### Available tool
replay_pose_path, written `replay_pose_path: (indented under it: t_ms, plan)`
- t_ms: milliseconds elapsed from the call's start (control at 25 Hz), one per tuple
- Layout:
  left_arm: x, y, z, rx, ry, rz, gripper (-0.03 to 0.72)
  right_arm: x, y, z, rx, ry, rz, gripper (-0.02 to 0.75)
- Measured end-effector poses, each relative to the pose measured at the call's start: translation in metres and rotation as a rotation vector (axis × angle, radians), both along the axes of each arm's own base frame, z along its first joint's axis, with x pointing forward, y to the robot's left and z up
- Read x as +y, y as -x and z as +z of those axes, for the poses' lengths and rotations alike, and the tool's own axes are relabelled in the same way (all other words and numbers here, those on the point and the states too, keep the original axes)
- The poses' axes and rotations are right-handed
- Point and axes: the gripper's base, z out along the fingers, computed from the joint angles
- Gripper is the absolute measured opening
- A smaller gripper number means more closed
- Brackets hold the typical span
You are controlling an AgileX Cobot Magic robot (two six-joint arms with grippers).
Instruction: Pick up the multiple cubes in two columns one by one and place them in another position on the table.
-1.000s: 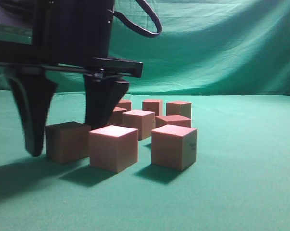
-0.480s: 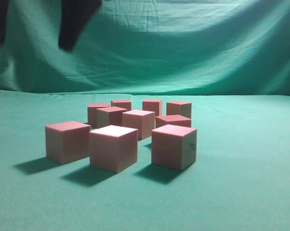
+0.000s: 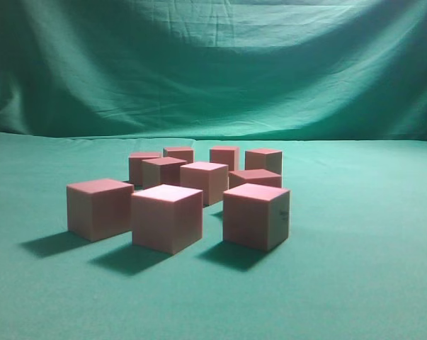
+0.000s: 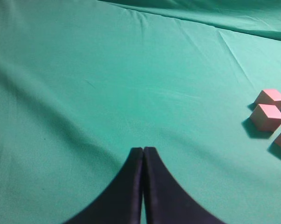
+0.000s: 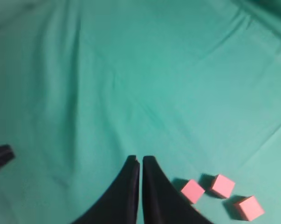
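The table [image 3: 383,283], covered in smooth green cloth, is filling most of every view, and a wrinkled green backdrop [image 3: 270,64] is hanging behind it in the exterior view. The cubes [image 3: 199,191] are sitting in a loose cluster near the middle of the table, all flat on the cloth and none stacked. Three larger-looking ones are standing at the front: one at the left [image 3: 100,208], one just beside it toward the middle [image 3: 167,217], and one at the right [image 3: 256,215], each apart from its neighbours. Seven more are grouped behind them, some partly hidden.

No arm is showing in the exterior view. In the left wrist view the left claw [image 4: 143,151] is hanging above bare cloth, clenched with its tips pressed together and grasping nothing; a few cubes [image 4: 267,116] are lying well apart at the right edge. In the right wrist view the right claw [image 5: 140,161] is hovering over the table, its jaws closed on nothing, with three cubes [image 5: 222,185] lying near its lower right.
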Motion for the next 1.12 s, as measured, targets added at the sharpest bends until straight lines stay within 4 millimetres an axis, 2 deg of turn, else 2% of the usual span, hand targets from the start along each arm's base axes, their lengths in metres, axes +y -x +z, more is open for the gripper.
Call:
replay_pose_path:
  t_ms: [160, 280, 440, 560, 680, 800, 1000, 1120]
  plan:
    - [0.000, 0.000, 0.000, 0.000, 0.000, 0.000, 0.000, -0.046, 0.025, 0.056, -0.087, -0.111, -0.015, 0.000]
    - [0.000, 0.000, 0.000, 0.000, 0.000, 0.000, 0.000, -0.086, 0.045, 0.086, -0.157, -0.164, -0.038, 0.000]
    - [0.000, 0.000, 0.000, 0.000, 0.000, 0.000, 0.000, -0.140, 0.072, 0.103, -0.211, -0.185, -0.066, 0.000]
    - [0.000, 0.000, 0.000, 0.000, 0.000, 0.000, 0.000, -0.170, 0.089, 0.101, -0.215, -0.180, -0.070, 0.000]
    - [0.000, 0.000, 0.000, 0.000, 0.000, 0.000, 0.000, -0.196, 0.106, 0.091, -0.197, -0.171, -0.062, 0.000]
    - [0.000, 0.000, 0.000, 0.000, 0.000, 0.000, 0.000, -0.223, 0.127, 0.072, -0.153, -0.181, -0.033, 0.000]
    - [0.000, 0.000, 0.000, 0.000, 0.000, 0.000, 0.000, -0.271, 0.161, 0.046, -0.170, -0.294, 0.001, 0.000]
    - [0.000, 0.000, 0.000, 0.000, 0.000, 0.000, 0.000, -0.290, 0.174, 0.024, -0.173, -0.328, 0.011, 0.000]
